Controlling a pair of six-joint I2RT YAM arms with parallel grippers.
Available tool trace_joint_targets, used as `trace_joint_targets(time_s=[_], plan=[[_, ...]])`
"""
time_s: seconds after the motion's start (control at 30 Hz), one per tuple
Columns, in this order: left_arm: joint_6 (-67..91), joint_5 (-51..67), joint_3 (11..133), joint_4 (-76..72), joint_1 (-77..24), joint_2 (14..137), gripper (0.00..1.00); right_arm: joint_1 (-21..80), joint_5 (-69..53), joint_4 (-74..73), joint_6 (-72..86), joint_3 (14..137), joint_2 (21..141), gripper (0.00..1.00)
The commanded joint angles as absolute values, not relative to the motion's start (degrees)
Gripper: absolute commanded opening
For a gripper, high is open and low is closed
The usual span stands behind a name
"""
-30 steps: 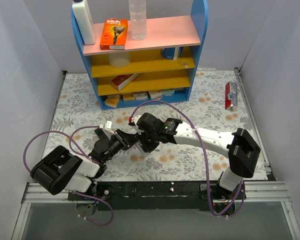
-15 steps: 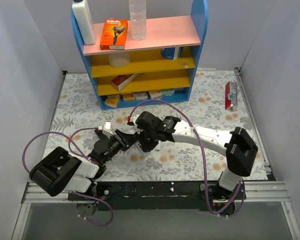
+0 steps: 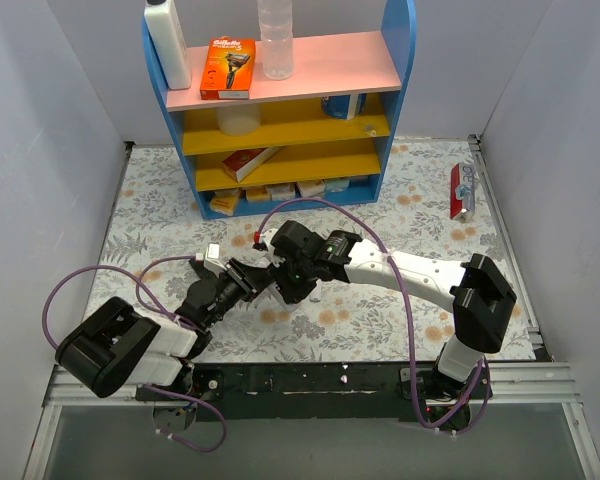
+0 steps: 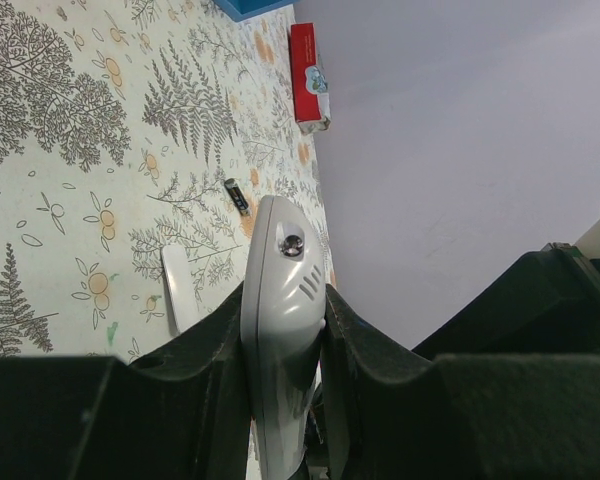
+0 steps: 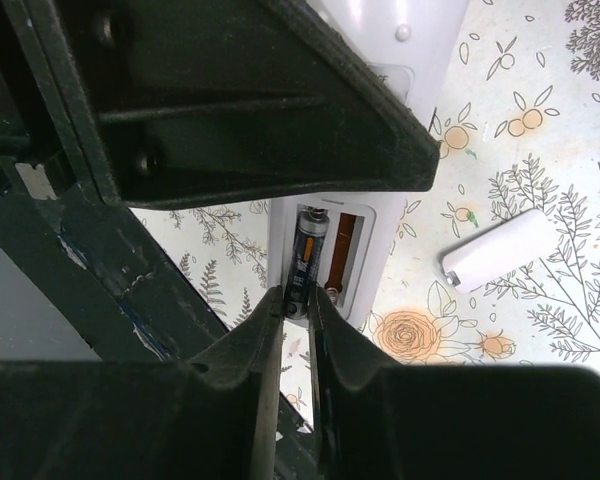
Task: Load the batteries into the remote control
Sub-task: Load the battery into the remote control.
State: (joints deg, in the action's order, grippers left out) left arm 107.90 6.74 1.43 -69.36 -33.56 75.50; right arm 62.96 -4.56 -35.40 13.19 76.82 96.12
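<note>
Two batteries: one battery [image 5: 308,255] is sitting in the left slot of the remote [image 4: 280,270], centre of the right wrist view, with the right gripper [image 5: 295,305] pinching its lower end. A second battery [image 4: 238,195] is lying loose on the table [image 4: 60,200], mid-frame. The left gripper [image 4: 283,310] is clenching the remote edge-up. A white cover [image 4: 180,290] is lying flat just left of it.

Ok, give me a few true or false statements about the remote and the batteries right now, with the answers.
1. The left claw grips the remote. True.
2. Both battery slots are filled. False: the right claw pinches a battery in one slot; the neighbouring slot looks empty.
3. A loose battery lies on the tablecloth. True.
4. The battery cover is fitted on the remote. False: the cover lies on the tablecloth.
</note>
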Motion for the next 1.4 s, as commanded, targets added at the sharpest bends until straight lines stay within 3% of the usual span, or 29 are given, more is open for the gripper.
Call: trace_joint_targets(time_s=[0.0,0.47,1.17,1.37], plan=[[113.46,4.66,-8.61,-102.30,-33.84,72.07,0.00,64.07,-8.44,-34.98,12.92,77.96,95.98,0.23],[115.22,4.22,-8.70,-101.51,-33.92,70.58,0.00,64.07,-6.33,-36.12,12.39,77.96,94.31,0.32],[118.47,4.92,-8.79,-100.90,-33.84,69.43,0.00,64.07,-3.25,-36.91,8.01,80.51,89.65,0.60],[119.26,5.18,-8.70,-100.90,-33.84,69.26,0.00,64.07,-2.55,-37.09,5.98,82.35,88.15,0.64]])
